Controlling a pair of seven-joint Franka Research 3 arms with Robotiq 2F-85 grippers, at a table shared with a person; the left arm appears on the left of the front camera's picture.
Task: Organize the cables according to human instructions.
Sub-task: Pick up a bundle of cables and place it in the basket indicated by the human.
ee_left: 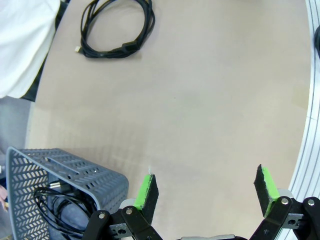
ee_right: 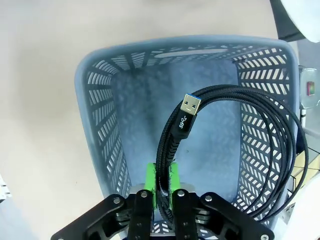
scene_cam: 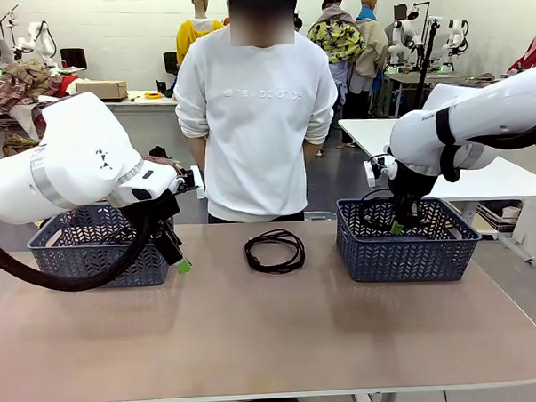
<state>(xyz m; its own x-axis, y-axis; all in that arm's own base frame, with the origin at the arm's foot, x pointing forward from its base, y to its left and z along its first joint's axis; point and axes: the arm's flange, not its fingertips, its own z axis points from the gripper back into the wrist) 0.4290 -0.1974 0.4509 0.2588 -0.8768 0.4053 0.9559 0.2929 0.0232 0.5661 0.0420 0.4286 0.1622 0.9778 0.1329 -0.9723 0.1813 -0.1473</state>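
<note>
Big picture: table [scene_cam: 274, 343] with two grey bins. The left basket [scene_cam: 66, 254] has cords [ee_left: 55, 205] in it. The right basket [scene_cam: 404, 253] is being loaded. The left gripper [ee_left: 207, 185] hangs spread wide beside its bin with nothing in it, parked I'd guess. The right gripper [ee_right: 161, 182] is low in its bin with pads pinched on a braided cable [ee_right: 170, 145], loop hanging inside so it lands there. One coil [scene_cam: 274, 251] lies mid-table near the person [scene_cam: 256, 121].

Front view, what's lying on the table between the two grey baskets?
One coiled black cable lies on the table, about midway between the left basket and the right basket, touching neither; the front view shows this.
</note>
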